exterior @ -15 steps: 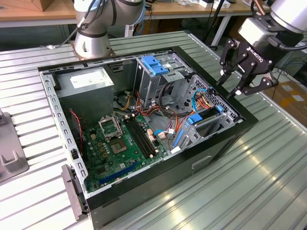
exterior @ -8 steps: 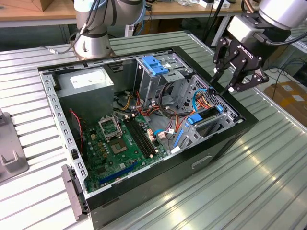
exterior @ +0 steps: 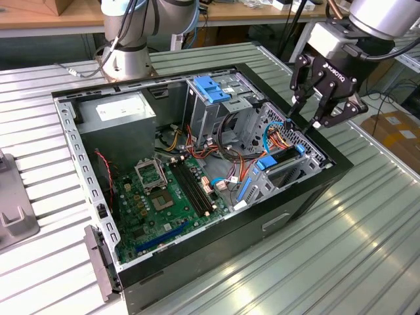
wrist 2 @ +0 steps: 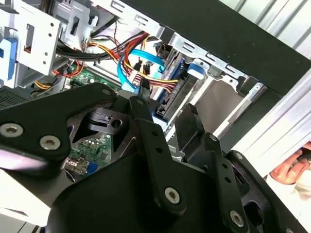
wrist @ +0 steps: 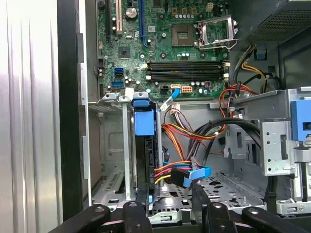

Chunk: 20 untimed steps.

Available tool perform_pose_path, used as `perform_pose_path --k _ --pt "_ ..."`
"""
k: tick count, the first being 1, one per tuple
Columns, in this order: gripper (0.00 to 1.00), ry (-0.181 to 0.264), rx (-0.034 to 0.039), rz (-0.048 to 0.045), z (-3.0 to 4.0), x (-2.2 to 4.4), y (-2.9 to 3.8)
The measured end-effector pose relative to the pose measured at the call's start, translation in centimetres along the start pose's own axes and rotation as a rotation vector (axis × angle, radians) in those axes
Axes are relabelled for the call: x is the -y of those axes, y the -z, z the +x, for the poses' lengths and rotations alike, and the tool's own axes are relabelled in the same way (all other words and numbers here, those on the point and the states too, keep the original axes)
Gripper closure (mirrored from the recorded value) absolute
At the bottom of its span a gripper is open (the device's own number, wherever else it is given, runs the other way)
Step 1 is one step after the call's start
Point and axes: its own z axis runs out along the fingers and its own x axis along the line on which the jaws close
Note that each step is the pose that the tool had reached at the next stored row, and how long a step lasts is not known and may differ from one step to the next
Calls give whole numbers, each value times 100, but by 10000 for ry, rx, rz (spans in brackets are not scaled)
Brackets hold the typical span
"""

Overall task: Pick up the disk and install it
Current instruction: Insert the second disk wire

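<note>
One disk (wrist: 145, 160) stands on edge in the drive bay (wrist: 127, 145) at the case's (exterior: 275, 216) front corner, its blue tab (wrist: 144, 121) at the slot's mouth and its blue rails (exterior: 279, 159) level with the bay's top in the exterior view, so I judge the installing largely done, though whether it is fully seated I cannot tell. Just above it hangs the hand (exterior: 307, 118), fingers (exterior: 296, 98) spread and holding nothing, their tips near the coloured cables (wrist 2: 141, 73) beside the bay; the case lies open on the ribbed counter (exterior: 367, 223).
</note>
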Motion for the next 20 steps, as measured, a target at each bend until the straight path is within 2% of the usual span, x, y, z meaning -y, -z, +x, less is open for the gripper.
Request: perform_pose_path --k 2,8,11,13,15,20 --pt "52 1 1 0 -40 -21 -11" --pt "52 0 -40 2 -73 -47 -46" --pt "52 -7 -169 9 -73 -49 -52" --pt "52 -14 -281 15 -72 -54 -60" --pt "52 -16 -342 19 -71 -64 -67" --pt "52 -17 -377 21 -70 -86 -80"
